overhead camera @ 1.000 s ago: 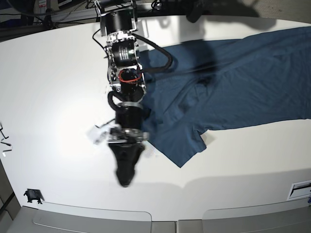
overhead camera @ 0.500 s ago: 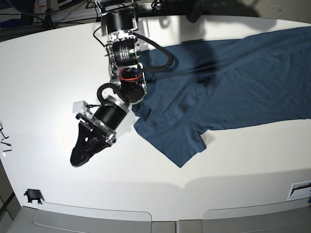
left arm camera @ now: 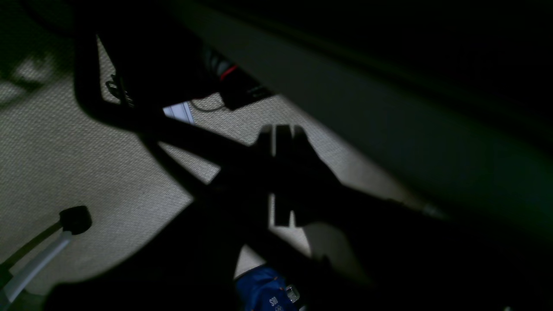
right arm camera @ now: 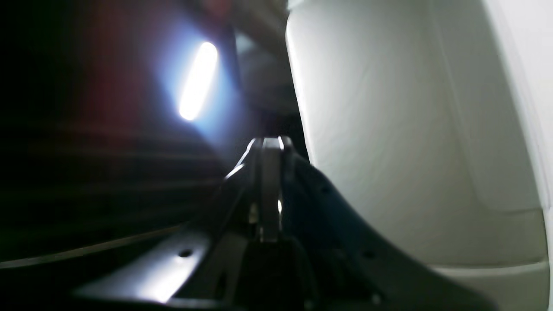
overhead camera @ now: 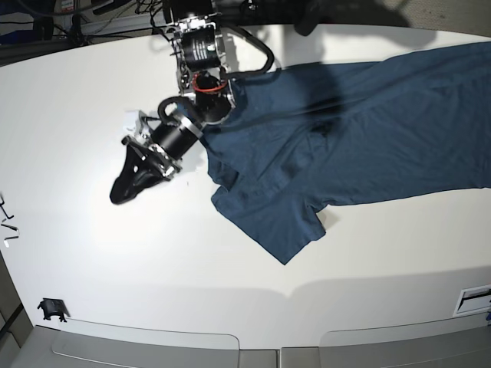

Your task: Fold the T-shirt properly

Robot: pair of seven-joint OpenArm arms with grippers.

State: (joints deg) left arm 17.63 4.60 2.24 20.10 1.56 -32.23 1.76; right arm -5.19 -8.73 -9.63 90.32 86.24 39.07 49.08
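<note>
T-shirt [overhead camera: 360, 130] cut off at right; right gripper [overhead camera: 121, 192] together, empty; left gripper [left arm camera: 283, 134] seemingly together, dim.

We see a broad white table [overhead camera: 92, 92] with a curved far edge, brightly lit from above and marked by soft shadows, and behind that edge a dark clutter of cables [overhead camera: 84, 19]. Under it, the left wrist view shows pale speckled carpet [left arm camera: 65, 151], partly in deep shadow. In the right wrist view 1 long lamp [right arm camera: 196, 82] glows bluish white in a dark room.
</note>
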